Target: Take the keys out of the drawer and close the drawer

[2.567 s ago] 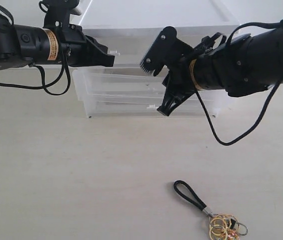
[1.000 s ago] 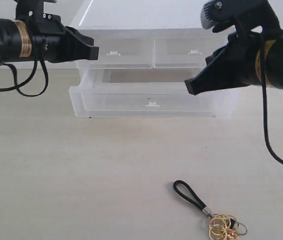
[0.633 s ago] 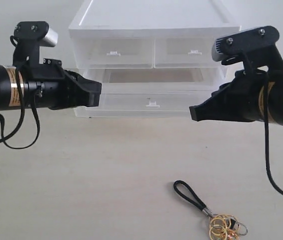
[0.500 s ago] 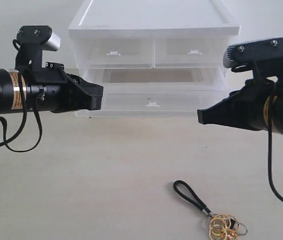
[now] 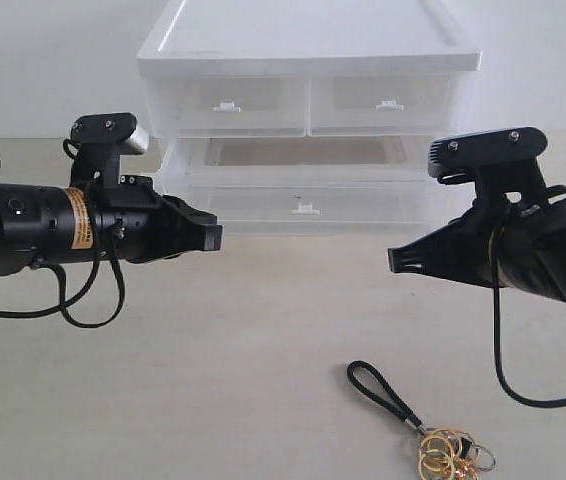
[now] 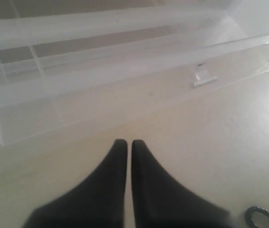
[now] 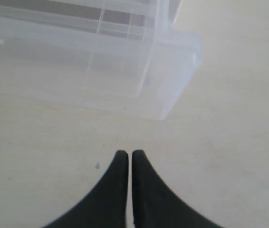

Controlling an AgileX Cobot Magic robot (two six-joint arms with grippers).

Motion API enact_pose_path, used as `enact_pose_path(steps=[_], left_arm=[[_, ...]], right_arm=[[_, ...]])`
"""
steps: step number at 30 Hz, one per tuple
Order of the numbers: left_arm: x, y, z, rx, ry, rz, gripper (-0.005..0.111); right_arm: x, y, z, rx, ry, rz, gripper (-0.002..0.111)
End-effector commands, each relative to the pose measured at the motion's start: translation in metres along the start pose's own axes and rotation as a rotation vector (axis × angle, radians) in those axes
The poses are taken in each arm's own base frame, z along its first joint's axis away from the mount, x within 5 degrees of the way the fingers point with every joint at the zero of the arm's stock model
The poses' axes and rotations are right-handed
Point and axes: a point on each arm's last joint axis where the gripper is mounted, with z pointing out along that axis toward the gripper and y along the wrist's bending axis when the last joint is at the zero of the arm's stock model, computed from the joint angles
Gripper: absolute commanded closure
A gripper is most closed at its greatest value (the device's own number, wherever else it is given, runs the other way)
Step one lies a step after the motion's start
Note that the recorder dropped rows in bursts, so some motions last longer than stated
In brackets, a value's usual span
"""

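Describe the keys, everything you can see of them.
The keys are a bunch of gold-coloured rings on a thin black loop strap, joined by a small metal clasp. They lie flat on the pale table, outside the cabinet, with the strap's loop pointing toward it. Only the table touches them.

The keys (image 5: 415, 421) lie on the table (image 5: 213, 380), well in front of the drawer (image 5: 303, 200) jutting from the cabinet (image 5: 308, 40).

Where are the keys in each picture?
Exterior view: the keys lie on the table, near the lower right corner.
Left wrist view: only their black strap loop peeks in at the edge.
Right wrist view: not in it.
Shared landmark: the pulled-out drawer.
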Motion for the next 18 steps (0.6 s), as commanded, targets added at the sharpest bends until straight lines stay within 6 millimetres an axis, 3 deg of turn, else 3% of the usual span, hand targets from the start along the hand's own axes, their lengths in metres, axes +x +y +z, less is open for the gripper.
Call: enact_pose_path(steps=[1, 7, 12, 18], left_arm=[[0.000, -0.001, 0.001, 0.003, -0.013, 0.017, 0.103], [0.002, 0.003, 0.006, -0.027, -0.027, 0.020, 0.103], [-0.001, 0.007, 0.021, -0.028, -0.022, 0.018, 0.103], [-0.011, 0.012, 0.041, -0.032, -0.033, 0.022, 0.103]], right_arm=[[-0.011, 0.001, 0.002, 0.019, -0.036, -0.025, 0.108], [-0.028, 0.007, 0.013, 0.029, -0.067, -0.069, 0.108], [-0.035, 0.014, 0.028, 0.046, -0.067, -0.097, 0.108], [-0.048, 0.006, 0.040, 0.114, -0.091, -0.111, 0.108]])
